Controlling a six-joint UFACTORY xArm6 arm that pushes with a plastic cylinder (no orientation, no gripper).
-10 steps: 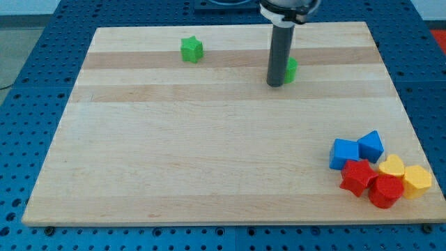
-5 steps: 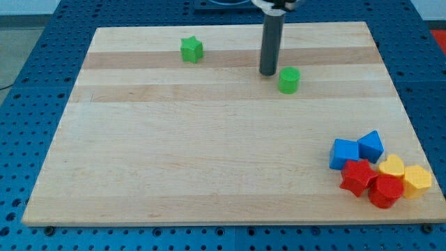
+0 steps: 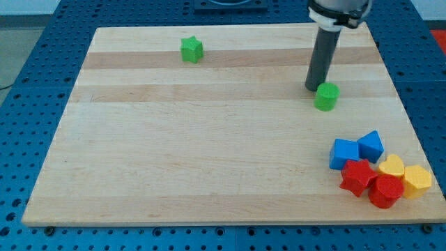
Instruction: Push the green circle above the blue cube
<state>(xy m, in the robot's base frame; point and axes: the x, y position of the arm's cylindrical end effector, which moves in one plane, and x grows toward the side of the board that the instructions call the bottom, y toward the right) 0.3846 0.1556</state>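
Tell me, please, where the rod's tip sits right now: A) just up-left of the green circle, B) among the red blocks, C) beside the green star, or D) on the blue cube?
A: my tip sits right against the upper-left edge of the green circle, far from the green star.

My tip (image 3: 313, 88) ends a plain rod — dark grey, smooth, cylindrical.

You won't find anything to read here: no text, labels, brand marks, numbers or signs on the wooden board (image 3: 209, 153), on any of the coloured blocks, or on the blue perforated table (image 3: 28, 104) around it (its dots are just holes, not print). The dark rod (image 3: 322, 59) is unmarked too.
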